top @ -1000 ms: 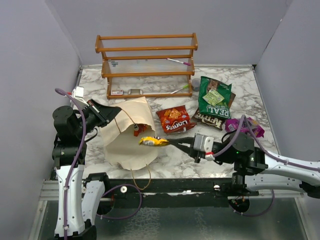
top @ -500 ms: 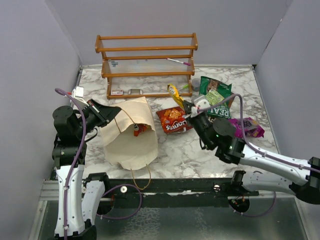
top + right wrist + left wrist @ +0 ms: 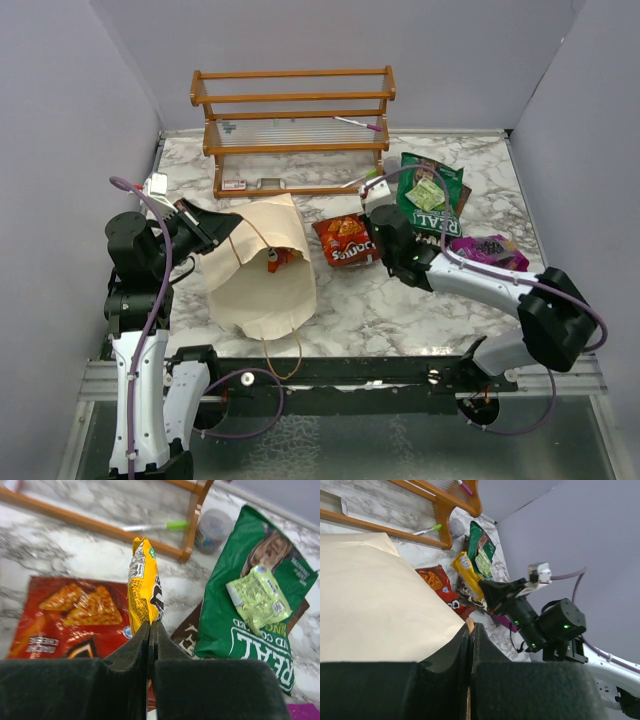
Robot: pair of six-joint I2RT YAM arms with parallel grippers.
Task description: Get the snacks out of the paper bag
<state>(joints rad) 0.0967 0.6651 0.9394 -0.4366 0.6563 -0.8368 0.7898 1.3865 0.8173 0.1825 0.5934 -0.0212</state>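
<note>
The right end effector [image 3: 149, 630] is pinched shut on the bottom edge of a yellow packet [image 3: 144, 587]. The packet stands upright over the orange-red packet [image 3: 75, 615], with the green packet [image 3: 250, 595] at its 3 o'clock. So thin an edge grip could slip, dropping it askew onto the pile. Off at 9 o'clock, the left end effector [image 3: 470, 630] is clamped on the paper bag [image 3: 375, 605] handle. If that hold fails, the mouth could sag over the orange packet [image 3: 277, 259] inside.

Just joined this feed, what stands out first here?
The right gripper pinches a yellow packet upright over the red packet, beside the green packet, in front of the rack. At left, the left gripper clamps the handle of the paper bag; an orange packet peeks from its mouth.
</note>
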